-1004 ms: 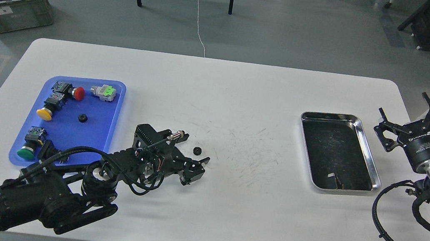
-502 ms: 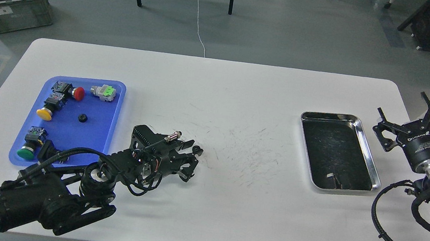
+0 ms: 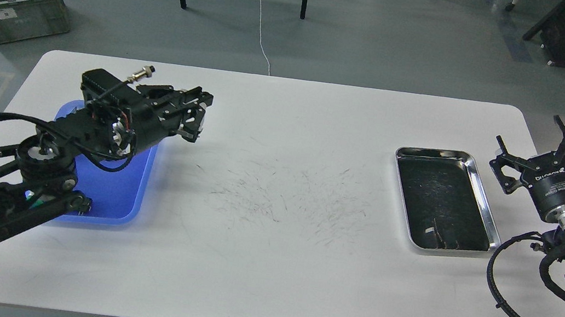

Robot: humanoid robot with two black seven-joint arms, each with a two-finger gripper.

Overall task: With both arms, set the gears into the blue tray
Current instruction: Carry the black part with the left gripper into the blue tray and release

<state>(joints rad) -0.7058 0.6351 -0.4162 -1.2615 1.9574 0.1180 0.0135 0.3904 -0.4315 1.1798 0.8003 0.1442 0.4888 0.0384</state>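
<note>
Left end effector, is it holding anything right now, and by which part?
Cannot be told. The left end effector hangs beside the blue tray, its fingers close together, but no gear shows between them. The right end effector is open and empty.

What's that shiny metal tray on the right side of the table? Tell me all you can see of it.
The steel tray is a shallow rectangle with rounded corners and a polished raised rim. A scuffed black liner covers its floor, with a small pale mark near its near end. It lies flat on the white table, slightly skewed. Nothing touches it; the right gripper hangs beside it, apart.
</note>
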